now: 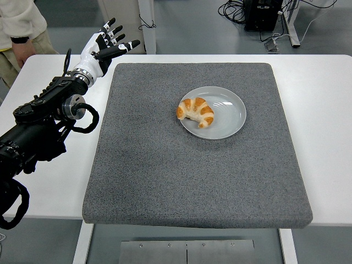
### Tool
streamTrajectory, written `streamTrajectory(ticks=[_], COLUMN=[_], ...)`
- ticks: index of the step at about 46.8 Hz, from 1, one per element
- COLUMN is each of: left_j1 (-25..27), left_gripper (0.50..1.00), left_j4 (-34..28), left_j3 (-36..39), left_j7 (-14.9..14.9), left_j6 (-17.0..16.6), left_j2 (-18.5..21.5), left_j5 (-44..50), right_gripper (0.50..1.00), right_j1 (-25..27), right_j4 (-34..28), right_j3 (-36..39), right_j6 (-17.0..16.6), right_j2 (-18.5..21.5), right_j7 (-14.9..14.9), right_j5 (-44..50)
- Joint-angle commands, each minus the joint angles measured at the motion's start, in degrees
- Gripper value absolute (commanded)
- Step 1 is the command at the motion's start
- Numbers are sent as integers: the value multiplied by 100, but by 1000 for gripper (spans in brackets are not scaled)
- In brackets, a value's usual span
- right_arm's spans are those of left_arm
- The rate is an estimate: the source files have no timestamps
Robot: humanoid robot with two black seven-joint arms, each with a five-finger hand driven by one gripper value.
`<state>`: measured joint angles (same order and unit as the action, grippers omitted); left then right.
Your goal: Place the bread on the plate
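Observation:
A golden croissant lies on the left part of a pale grey plate, which sits on the grey mat. My left hand hovers over the table's far left, beyond the mat's left edge, well away from the plate. Its fingers are spread and hold nothing. The black left arm runs back to the picture's left edge. The right arm does not show.
A person in a light top stands at the table's far left corner. The white table shows on both sides of the mat. Cables and a black box lie on the floor behind.

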<state>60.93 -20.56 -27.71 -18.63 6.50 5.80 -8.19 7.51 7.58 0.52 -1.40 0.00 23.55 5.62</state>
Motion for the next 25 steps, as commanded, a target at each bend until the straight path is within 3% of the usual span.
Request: streamTrajectory(ticks=[1, 25], left_j1=[-29, -205], left_gripper=[971, 971], left_j4=[0, 87], left_j3=[-51, -130], left_j7=[9, 18], left_j6=[0, 0], left_j2=[-8, -26], left_j5=[28, 107], right_gripper=[1000, 1000], right_j1=[14, 75], right_j4=[24, -2], right_j3=[1, 45], right_j6=[-10, -1], right_j2=[0, 0], right_j7=[0, 0], right_j5=[0, 0])
